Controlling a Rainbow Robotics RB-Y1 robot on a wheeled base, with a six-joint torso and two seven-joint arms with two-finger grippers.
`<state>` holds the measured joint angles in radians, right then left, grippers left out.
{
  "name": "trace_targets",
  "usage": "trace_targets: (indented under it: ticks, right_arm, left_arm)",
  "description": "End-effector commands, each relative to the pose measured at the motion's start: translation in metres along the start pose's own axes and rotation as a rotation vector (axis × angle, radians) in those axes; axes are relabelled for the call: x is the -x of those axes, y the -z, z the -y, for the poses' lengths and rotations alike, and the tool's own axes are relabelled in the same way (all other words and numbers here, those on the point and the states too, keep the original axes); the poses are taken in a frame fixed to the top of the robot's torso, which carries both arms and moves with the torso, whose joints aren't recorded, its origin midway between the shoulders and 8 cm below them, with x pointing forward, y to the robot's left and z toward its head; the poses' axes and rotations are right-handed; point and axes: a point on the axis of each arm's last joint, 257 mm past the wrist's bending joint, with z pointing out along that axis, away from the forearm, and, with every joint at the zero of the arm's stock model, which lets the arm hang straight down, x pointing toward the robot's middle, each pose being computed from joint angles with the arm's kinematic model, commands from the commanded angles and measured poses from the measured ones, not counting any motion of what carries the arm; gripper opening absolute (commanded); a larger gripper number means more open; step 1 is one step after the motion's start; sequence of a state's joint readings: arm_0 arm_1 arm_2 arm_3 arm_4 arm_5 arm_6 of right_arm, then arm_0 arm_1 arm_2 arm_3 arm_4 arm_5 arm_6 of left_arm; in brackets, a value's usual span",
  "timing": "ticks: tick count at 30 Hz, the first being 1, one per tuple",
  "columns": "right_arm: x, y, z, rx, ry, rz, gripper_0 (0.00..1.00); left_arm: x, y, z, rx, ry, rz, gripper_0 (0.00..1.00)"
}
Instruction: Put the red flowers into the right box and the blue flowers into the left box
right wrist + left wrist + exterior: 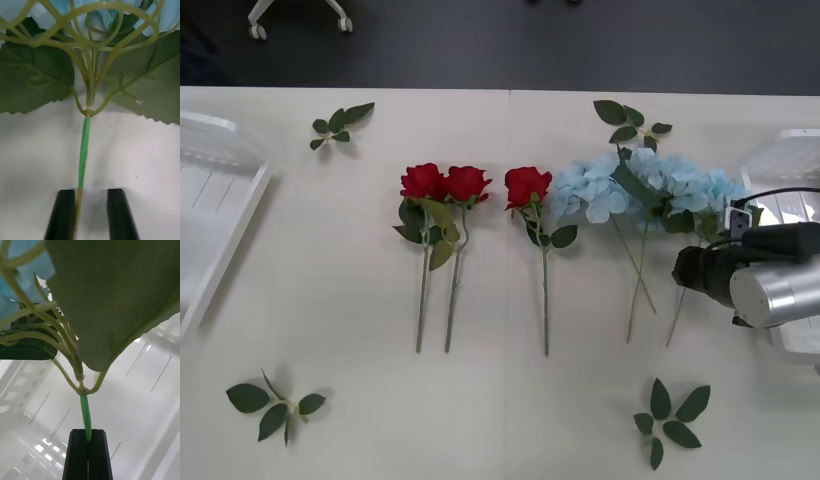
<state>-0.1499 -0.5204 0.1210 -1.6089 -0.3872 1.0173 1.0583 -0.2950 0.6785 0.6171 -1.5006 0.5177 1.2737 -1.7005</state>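
Three red flowers (466, 183) lie side by side mid-table, stems toward me. Right of them lies a bunch of blue flowers (650, 185). My right gripper (680, 272) hovers low over the rightmost blue stem. In the right wrist view that gripper (90, 193) is open, with the green stem (83, 150) running between its black fingers, close to one of them. My left gripper (88, 432) is shut on the stem of another blue flower (22, 273), held above the slotted floor of the left box (150, 390). The left box (220, 200) is at the left edge, the right box (790, 160) at the right edge.
Loose green leaf sprigs lie at the back left (340, 125), back right (632, 120), front left (275, 405) and front right (670, 420). A chair base (295, 15) stands on the dark floor beyond the table's far edge.
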Motion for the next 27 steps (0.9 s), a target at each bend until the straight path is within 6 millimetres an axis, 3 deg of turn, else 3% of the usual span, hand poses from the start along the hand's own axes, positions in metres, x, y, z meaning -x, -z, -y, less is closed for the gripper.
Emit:
trace_targets:
  ticks: [1,6,7,8,9,10,11,13,20,27]
  right_arm:
    - [-0.012,-0.004,-0.012,0.018,0.009,-0.023,0.00]
    - [0.001,0.005,-0.022,0.045,0.020,0.007,0.00]
    - [0.006,0.008,-0.023,0.051,0.020,0.017,0.00]
    - [0.011,0.011,-0.025,0.058,0.019,0.026,0.00]
    - [0.014,0.013,-0.026,0.062,0.019,0.031,0.00]
    - [0.018,0.018,-0.026,0.065,0.018,0.033,0.00]
    - [0.020,0.023,-0.027,0.070,0.014,0.031,0.00]
    - [0.028,0.037,-0.028,0.085,0.007,0.021,0.00]
    - [0.043,0.095,-0.034,0.138,0.026,-0.035,0.00]
    - [0.055,0.143,-0.047,0.221,0.045,-0.030,0.00]
  left_arm:
    - [0.019,0.006,-0.010,0.035,-0.103,0.036,0.00]
    - [0.019,0.005,-0.008,0.032,-0.107,0.034,0.02]
    - [0.018,0.005,-0.009,0.032,-0.106,0.031,0.12]
    - [0.018,0.005,-0.008,0.029,-0.105,0.032,0.42]
    - [0.018,0.005,-0.007,0.027,-0.105,0.033,0.55]
    - [0.018,0.005,-0.006,0.023,-0.103,0.032,0.77]
    - [0.018,0.005,-0.005,0.019,-0.102,0.035,0.88]
    - [0.019,0.005,-0.003,0.011,-0.100,0.036,1.00]
    - [0.018,0.005,0.007,-0.029,-0.087,0.039,1.00]
    - [0.023,0.016,0.043,-0.165,-0.065,0.076,1.00]
